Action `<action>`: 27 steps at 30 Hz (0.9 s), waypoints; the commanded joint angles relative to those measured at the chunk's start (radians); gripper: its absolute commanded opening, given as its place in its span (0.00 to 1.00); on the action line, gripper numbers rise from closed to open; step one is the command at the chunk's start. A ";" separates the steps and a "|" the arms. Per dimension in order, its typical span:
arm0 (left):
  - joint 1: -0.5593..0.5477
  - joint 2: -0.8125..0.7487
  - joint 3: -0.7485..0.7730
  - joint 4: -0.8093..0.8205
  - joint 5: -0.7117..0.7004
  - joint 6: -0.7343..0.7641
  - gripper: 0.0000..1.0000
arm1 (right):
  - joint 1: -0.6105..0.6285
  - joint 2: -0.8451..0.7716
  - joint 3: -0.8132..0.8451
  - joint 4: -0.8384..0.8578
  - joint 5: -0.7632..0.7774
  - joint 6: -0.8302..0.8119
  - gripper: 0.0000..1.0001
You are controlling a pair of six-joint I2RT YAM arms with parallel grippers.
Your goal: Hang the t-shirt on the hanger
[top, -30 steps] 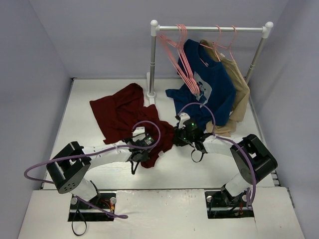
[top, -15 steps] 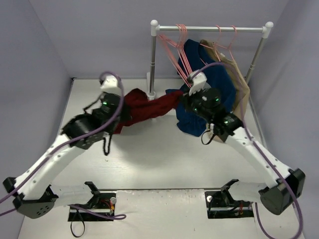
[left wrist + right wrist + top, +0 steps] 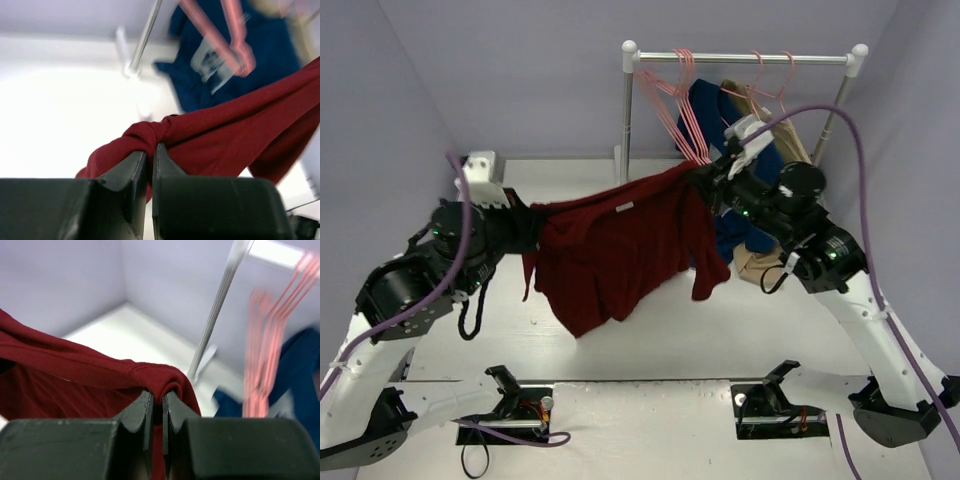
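The maroon t-shirt (image 3: 615, 250) hangs in the air, stretched between both arms above the table. My left gripper (image 3: 528, 222) is shut on one bunched corner of the t-shirt (image 3: 165, 132). At the right, my right gripper (image 3: 702, 180) is shut on a fold of the t-shirt (image 3: 150, 375) close to the rack. Several pink wire hangers (image 3: 682, 115) hang on the rail, just above and behind the right gripper; they show blurred in the right wrist view (image 3: 262, 350).
A white clothes rack (image 3: 740, 58) stands at the back of the table. A navy garment (image 3: 735, 130) and a tan garment (image 3: 790, 140) hang on it behind the right arm. Purple walls close in on the left and right.
Both arms have risen from the table and spread apart, lifting the t-shirt off the surface and stretching it out. The right gripper closed on the cloth and moved up toward the hangers.
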 commanded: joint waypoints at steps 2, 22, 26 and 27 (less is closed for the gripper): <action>0.035 -0.063 -0.263 -0.020 -0.044 -0.096 0.00 | 0.011 0.043 -0.174 0.005 -0.027 0.127 0.00; 0.437 0.124 -0.806 0.412 0.204 -0.028 0.45 | 0.109 0.611 -0.303 0.174 0.155 0.297 0.03; 0.436 0.061 -0.771 0.409 0.201 0.030 0.65 | 0.107 0.615 -0.250 0.177 0.213 0.300 0.23; 0.436 0.035 -0.772 0.405 0.219 0.054 0.66 | 0.106 0.612 -0.230 0.178 0.243 0.297 0.30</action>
